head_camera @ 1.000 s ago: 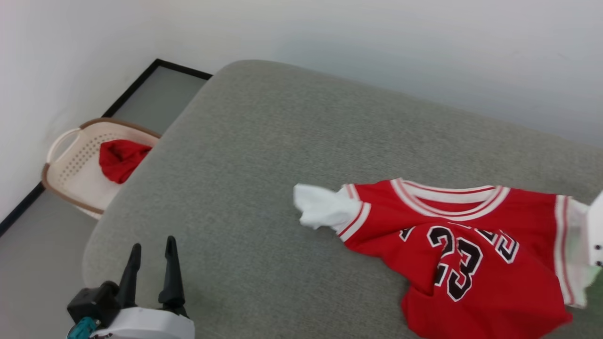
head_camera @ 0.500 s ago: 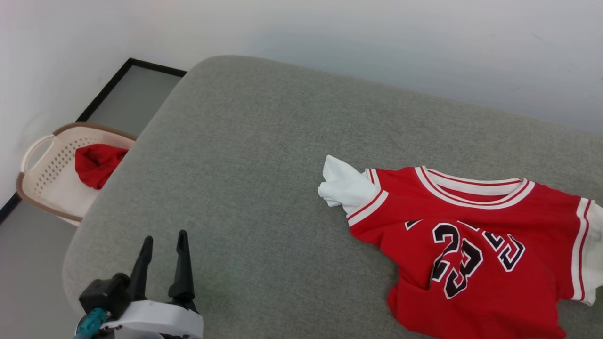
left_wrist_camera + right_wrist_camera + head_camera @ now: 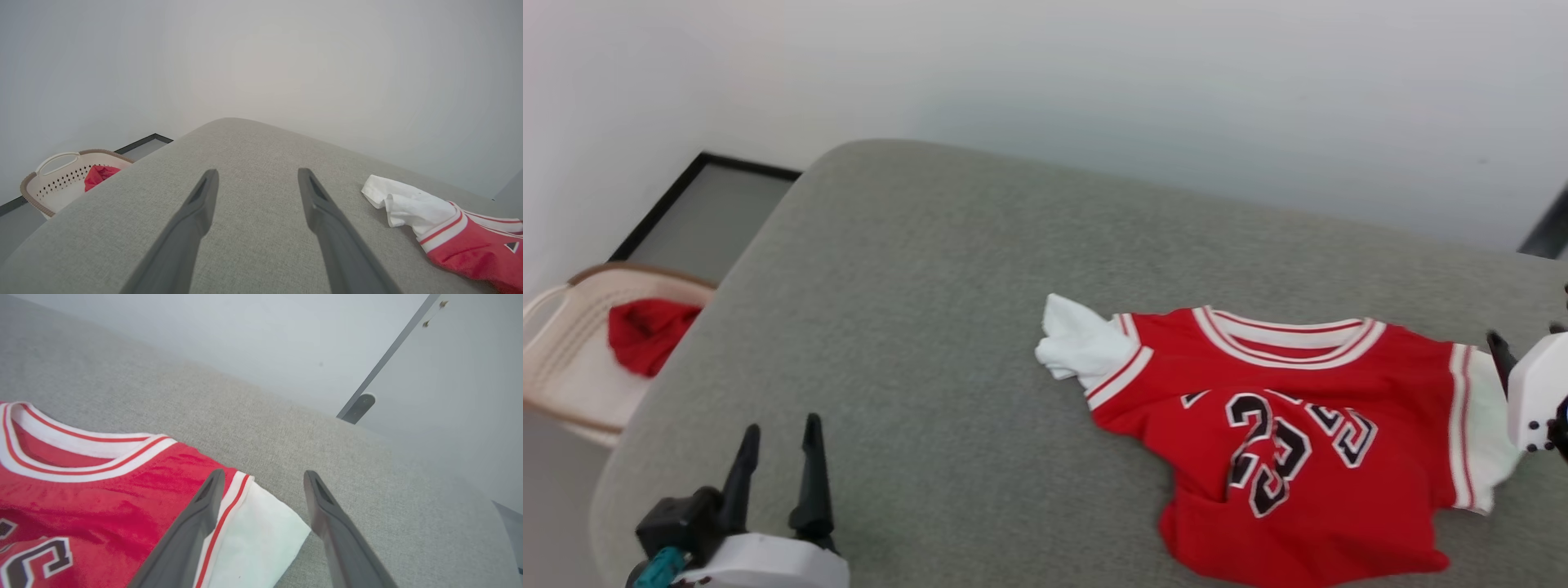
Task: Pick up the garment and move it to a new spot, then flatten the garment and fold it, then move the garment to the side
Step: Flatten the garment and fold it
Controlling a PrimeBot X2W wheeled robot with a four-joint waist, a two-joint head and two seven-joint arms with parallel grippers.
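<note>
both jaw pairs gape empty; left gripper point(image 3: 778, 425) well apart from the garment point(image 3: 1307, 382); right gripper point(image 3: 264, 475) over its sleeve point(image 3: 261, 539); we advise tugging sleeves outward evenly.

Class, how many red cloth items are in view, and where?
2: the garment lies on the grey cushion; a red cloth sits in the basket beside it. The basket may hide more.
</note>
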